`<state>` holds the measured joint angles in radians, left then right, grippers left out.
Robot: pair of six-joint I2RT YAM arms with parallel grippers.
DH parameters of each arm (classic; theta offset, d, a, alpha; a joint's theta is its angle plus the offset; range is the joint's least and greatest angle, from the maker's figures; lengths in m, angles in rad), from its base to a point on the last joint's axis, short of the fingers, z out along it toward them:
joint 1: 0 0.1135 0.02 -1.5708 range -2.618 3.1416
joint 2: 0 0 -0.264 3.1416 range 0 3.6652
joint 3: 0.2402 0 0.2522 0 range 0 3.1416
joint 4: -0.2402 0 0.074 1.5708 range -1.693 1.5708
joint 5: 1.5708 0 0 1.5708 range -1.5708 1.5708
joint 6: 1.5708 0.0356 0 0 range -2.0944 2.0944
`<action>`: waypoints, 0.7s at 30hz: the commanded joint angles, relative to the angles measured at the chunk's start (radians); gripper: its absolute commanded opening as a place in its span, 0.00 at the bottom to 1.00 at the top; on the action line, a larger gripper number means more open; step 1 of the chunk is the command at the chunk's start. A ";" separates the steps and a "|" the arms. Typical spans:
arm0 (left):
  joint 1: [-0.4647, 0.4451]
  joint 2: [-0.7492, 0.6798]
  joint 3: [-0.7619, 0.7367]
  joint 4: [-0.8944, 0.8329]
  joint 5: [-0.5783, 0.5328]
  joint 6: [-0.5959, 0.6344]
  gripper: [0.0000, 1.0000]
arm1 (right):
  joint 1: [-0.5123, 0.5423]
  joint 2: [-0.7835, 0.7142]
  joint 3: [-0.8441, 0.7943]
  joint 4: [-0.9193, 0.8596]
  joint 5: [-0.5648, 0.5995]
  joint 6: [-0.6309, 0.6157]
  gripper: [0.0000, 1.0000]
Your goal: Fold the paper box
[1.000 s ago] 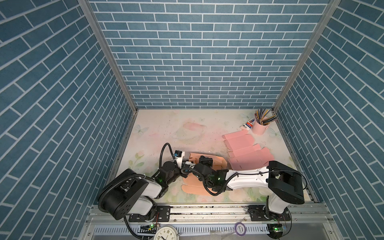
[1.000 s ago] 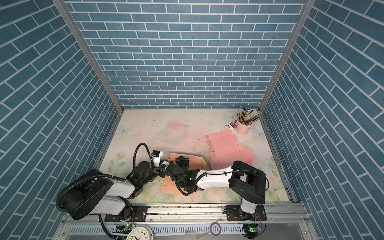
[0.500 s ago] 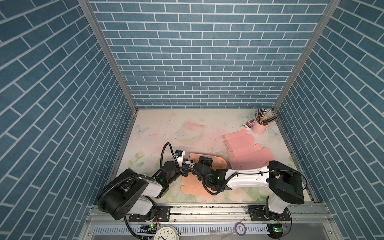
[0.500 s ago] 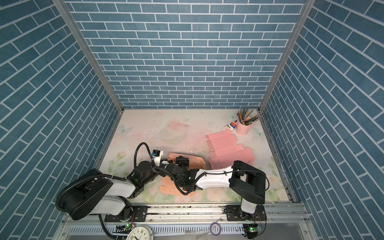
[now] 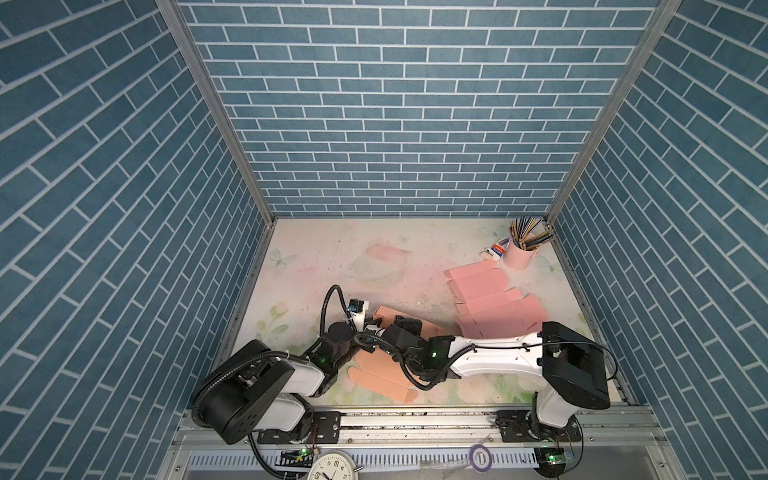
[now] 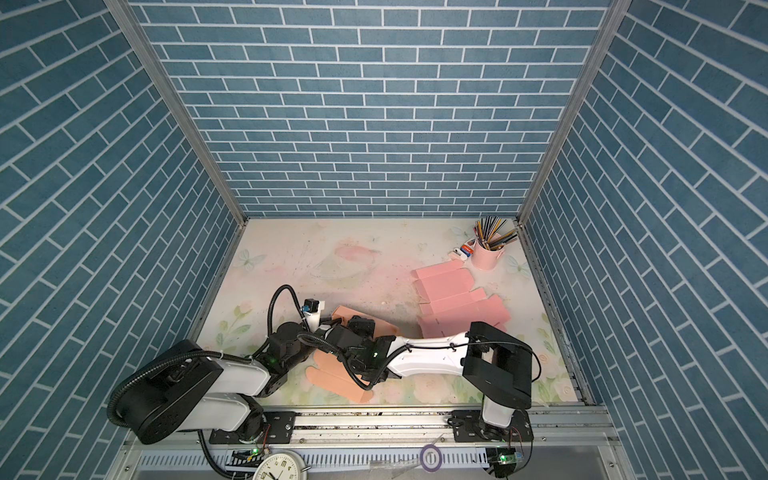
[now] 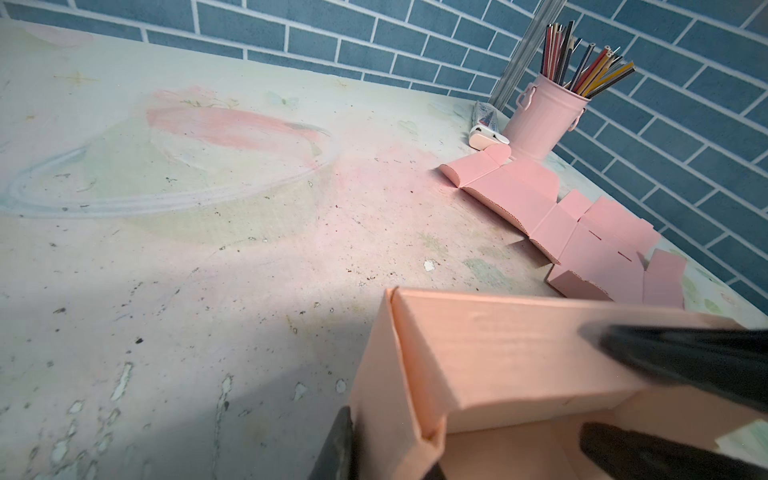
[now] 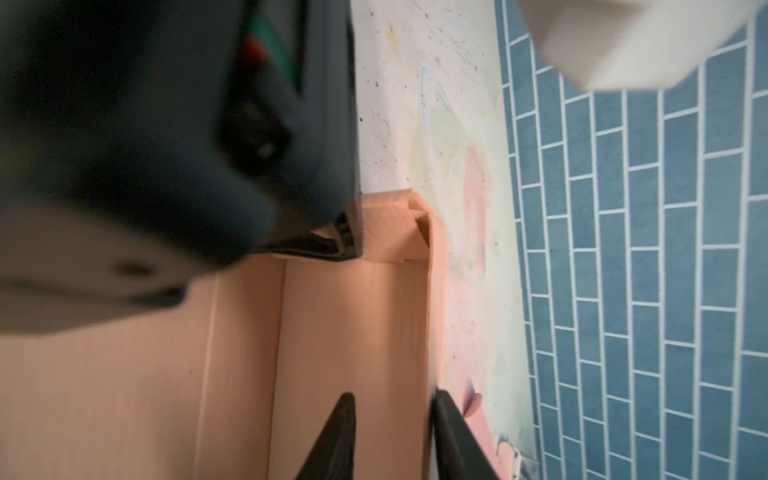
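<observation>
Right wrist view, nearest first: the right gripper (image 8: 395,436) stands open astride the long wall of the paper box (image 8: 249,353), one finger inside and clear of the card, the other just outside it; at the corner further along, the left gripper (image 7: 388,457) is closed on the short end wall, a finger against each face; in both top views the box sits near the front of the table (image 5: 332,257), its lid flaps (image 5: 382,384) lying flat toward the rail (image 5: 415,415); beyond lie flat pink blanks (image 5: 490,309) and a pencil cup (image 5: 518,257) in the far corner; step in hand, as it looks: standing the walls up and locking that corner; next, the right gripper likely needs a fresh hold to press the long wall home while the left steadies the end wall; lid not yet closed.
</observation>
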<state>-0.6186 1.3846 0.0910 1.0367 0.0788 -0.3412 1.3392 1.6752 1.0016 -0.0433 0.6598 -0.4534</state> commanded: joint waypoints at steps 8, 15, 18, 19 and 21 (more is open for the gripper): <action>-0.004 -0.009 0.001 0.009 -0.049 0.018 0.19 | 0.005 -0.241 -0.038 0.010 -0.278 0.461 0.42; -0.008 0.001 0.003 0.014 -0.061 0.026 0.19 | -0.160 -0.263 0.052 -0.024 -0.422 0.701 0.43; -0.013 -0.002 0.007 0.017 -0.059 0.024 0.19 | -0.259 -0.204 0.135 -0.114 -0.524 0.785 0.43; -0.016 -0.001 0.009 0.016 -0.060 0.024 0.19 | -0.288 -0.185 0.151 -0.125 -0.571 0.806 0.43; -0.016 0.004 0.013 0.021 -0.060 0.026 0.19 | -0.329 -0.156 0.155 -0.117 -0.640 0.841 0.42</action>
<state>-0.6247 1.3849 0.0910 1.0370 0.0311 -0.3241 1.0458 1.4807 1.1378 -0.0967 0.1650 0.2436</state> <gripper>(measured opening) 0.192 0.421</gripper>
